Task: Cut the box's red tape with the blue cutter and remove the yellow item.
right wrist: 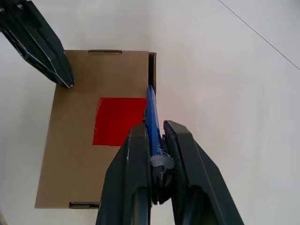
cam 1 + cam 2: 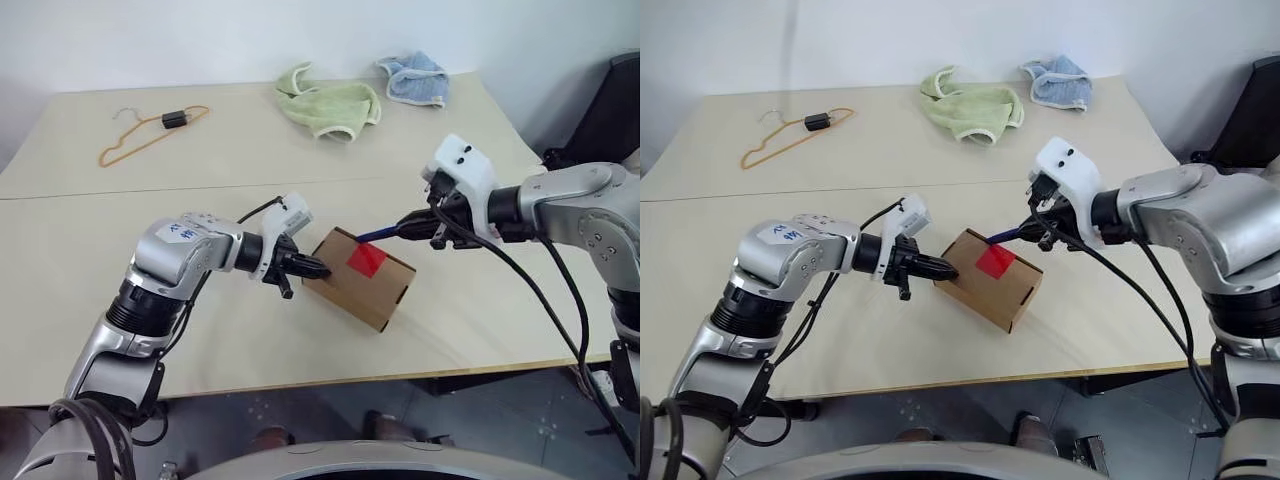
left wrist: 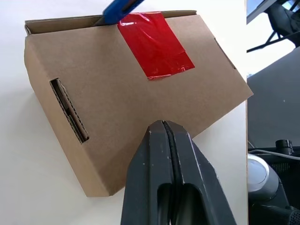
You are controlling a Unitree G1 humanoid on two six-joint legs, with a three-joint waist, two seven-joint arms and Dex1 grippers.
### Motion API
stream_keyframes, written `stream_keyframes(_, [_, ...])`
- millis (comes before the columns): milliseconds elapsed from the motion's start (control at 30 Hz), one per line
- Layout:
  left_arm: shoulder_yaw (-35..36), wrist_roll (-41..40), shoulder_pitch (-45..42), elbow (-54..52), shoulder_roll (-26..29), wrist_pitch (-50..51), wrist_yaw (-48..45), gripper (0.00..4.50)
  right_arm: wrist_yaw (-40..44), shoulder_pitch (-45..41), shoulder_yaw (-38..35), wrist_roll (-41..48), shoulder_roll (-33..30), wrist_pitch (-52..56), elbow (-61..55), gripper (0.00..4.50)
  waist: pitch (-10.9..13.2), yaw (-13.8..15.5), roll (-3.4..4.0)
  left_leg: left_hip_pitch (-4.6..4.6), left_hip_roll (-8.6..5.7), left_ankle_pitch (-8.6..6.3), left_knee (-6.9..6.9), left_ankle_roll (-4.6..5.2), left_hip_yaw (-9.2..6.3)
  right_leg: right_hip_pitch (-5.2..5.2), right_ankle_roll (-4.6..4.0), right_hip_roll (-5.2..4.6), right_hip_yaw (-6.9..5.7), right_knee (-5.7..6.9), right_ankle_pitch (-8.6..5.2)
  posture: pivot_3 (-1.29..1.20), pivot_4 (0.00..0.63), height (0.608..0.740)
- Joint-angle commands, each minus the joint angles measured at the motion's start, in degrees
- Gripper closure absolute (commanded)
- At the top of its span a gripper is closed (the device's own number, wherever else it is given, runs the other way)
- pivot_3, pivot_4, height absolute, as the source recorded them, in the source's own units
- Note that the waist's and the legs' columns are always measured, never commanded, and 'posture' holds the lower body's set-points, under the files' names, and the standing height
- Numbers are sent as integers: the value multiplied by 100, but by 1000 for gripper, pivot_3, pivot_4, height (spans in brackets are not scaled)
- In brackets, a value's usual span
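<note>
Right gripper clamps the blue cutter, tip at the red tape edge; left gripper (fingers pressed together) presses the box.

An orange wire hanger with a small black clip on it is lying flat near the far left corner of the pale table. A pale green cloth is sitting crumpled near the far edge, and a light blue cloth is lying bunched just beside it, toward the far right corner.
</note>
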Motion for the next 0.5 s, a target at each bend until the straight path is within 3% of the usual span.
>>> stream_keyframes(33, [-150,202,131,74,19,90,237,4500,216,-172,0,62,-170,75,-134,4344,0,7,0,0,0,0,1,0,0,0,-1,0,0,0,1,0,150,740])
stream_keyframes(500, [-87,194,254,40,15,62,314,4500,658,-47,411,-176,-353,-160,-144,4344,-1,10,-1,1,0,0,9,0,0,3,-2,0,2,5,4,0,150,740])
